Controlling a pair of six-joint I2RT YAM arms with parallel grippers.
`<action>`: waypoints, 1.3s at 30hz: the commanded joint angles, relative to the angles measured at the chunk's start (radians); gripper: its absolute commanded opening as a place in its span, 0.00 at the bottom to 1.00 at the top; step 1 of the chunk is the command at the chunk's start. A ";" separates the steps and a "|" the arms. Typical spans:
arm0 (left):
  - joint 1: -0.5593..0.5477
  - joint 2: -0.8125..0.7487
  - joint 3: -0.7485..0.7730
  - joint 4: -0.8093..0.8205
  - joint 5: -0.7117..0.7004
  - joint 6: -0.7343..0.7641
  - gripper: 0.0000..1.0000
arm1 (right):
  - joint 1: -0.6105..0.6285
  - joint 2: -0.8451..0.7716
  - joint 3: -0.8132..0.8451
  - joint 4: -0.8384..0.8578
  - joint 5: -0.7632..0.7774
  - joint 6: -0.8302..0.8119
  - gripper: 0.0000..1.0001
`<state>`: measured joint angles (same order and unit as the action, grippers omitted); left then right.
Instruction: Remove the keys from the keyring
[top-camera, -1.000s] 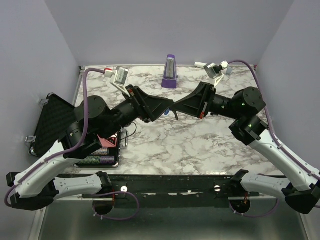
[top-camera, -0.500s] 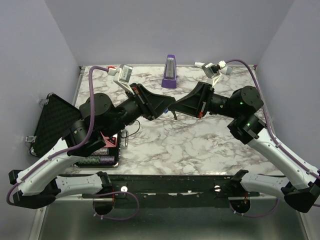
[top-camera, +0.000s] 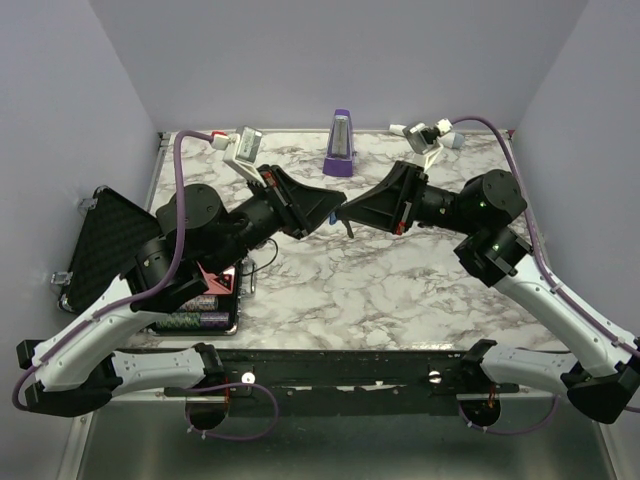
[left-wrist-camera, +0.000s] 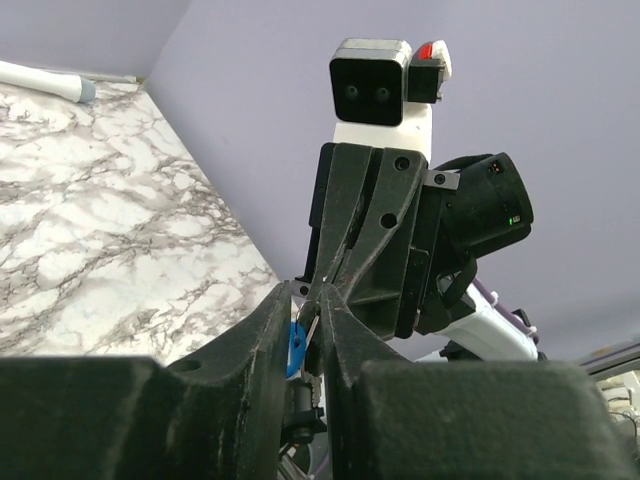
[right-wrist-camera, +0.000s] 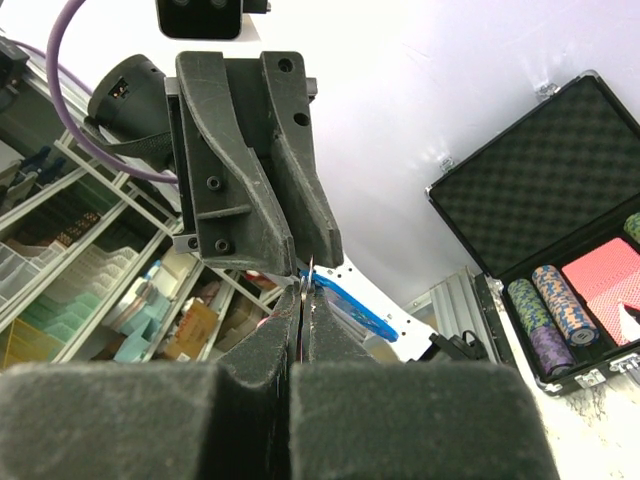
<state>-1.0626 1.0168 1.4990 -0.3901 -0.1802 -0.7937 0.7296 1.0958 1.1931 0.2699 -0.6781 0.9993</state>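
Left gripper (top-camera: 328, 213) and right gripper (top-camera: 347, 207) tip to tip in the air over the middle of the marble table (top-camera: 400, 290), well above its surface; left fingers (left-wrist-camera: 262, 330) nearly together, still closing on the keys (left-wrist-camera: 294, 346), the blue plastic head hanging outside their tips; right fingers (right-wrist-camera: 262, 340) drawn in to a hairline gap, pinching the thin silvery keyring (right-wrist-camera: 309, 272) at their very tips; left fingertips directly opposite, almost touching the right ones; small dangling piece (top-camera: 350, 232) just under the meeting point, too small to identify.

Wide bare marble below and in front of the grippers, out to the near edge and the right edge; purple metronome (top-camera: 340, 146) upright at the back edge, behind the meeting point and apart from it; white cylinder (left-wrist-camera: 40, 81) flat along the back edge, near the wall; open black case (top-camera: 100, 235) past the left edge, its poker chips (top-camera: 200, 318) and red card pack (right-wrist-camera: 600, 280) by the near-left corner, beneath the left arm; walls close on the left, back and right.
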 joint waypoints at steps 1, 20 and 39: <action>-0.004 0.011 0.038 -0.016 -0.015 0.007 0.23 | -0.002 0.009 0.034 0.032 -0.028 -0.018 0.01; -0.005 0.068 0.099 -0.067 0.074 0.036 0.00 | -0.002 0.022 0.059 -0.006 -0.069 -0.054 0.01; -0.005 0.166 0.239 -0.314 0.358 0.178 0.00 | -0.002 0.078 0.181 -0.268 -0.250 -0.182 0.01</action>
<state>-1.0546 1.1351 1.7409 -0.6456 0.0360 -0.6388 0.7185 1.1427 1.3491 0.0452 -0.8993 0.8455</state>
